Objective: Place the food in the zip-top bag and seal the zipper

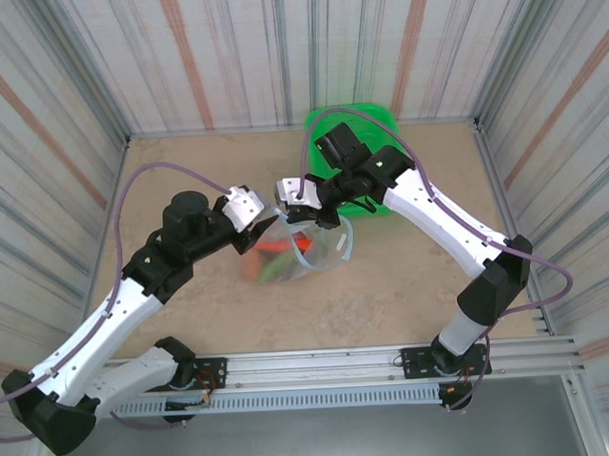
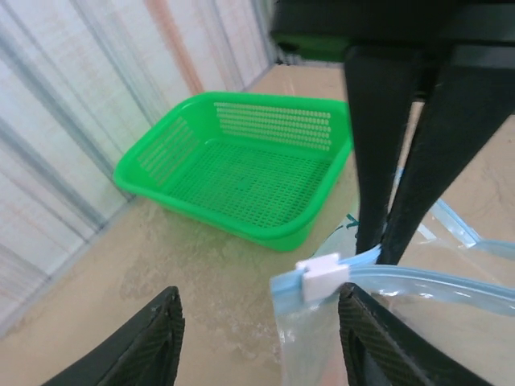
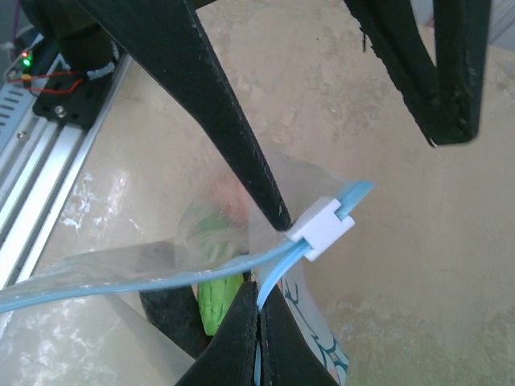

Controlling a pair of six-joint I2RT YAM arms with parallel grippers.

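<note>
A: Item one, zip-top bag (image 1: 310, 250)?
B: Mid-bench (image 1: 406, 274), food (image 1: 280, 247) inside (orange, red and green pieces). Bare bench to its left and near side.
A: Zipper (image 3: 121, 281)?
B: Blue top edge, white slider (image 3: 322, 227) on it. Right gripper (image 3: 257, 322) jaws clamped on the strip beside the slider.
A: Left gripper (image 2: 257, 293)?
B: Jaws apart, one fingertip by the slider. Green mesh basket (image 2: 241, 169) against the far wall, apart from the bag.

Clear zip-top bag (image 1: 320, 249) with blue-green print, light blue zipper (image 2: 434, 281), white slider (image 3: 322, 227), orange and green food (image 1: 277, 251), bright green mesh basket (image 2: 241, 173), mottled beige table (image 1: 407, 284), grey-and-red-striped white walls (image 1: 229, 61)
</note>
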